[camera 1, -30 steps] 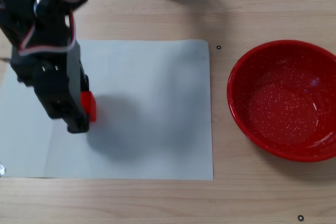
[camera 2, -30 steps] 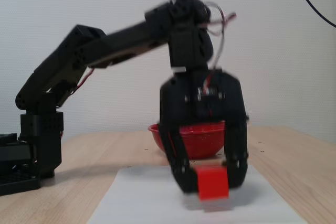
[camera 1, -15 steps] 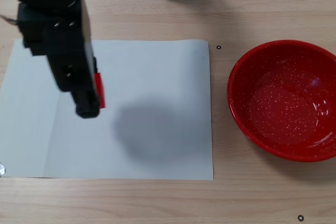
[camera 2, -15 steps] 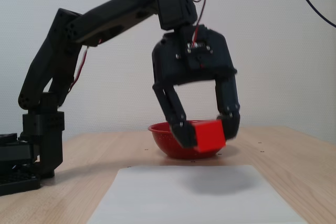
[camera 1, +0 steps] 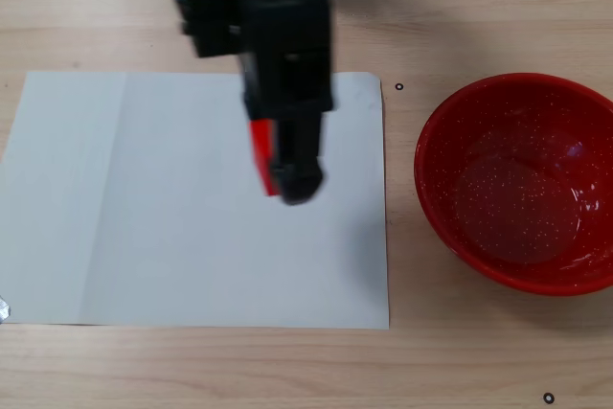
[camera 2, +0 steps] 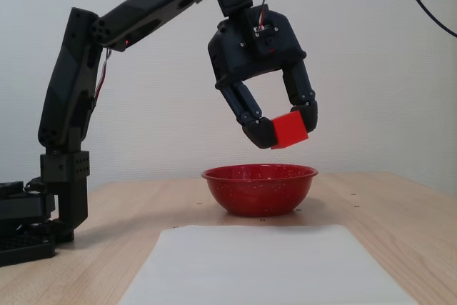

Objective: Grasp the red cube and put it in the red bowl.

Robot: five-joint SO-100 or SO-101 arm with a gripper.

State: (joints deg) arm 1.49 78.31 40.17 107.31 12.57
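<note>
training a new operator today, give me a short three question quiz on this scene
1. True or false: the gripper holds the red cube up in the air, clear of the table.
2. In the overhead-looking fixed view, what lies directly below the cube?
A. the red bowl
B. the white paper sheet
C. bare wooden table
3. Fill in: in the overhead-looking fixed view, the bowl sits to the ____ of the paper.

Key
1. True; the side view shows the cube pinched between the fingers, above the height of the bowl rim.
2. B
3. right
</note>
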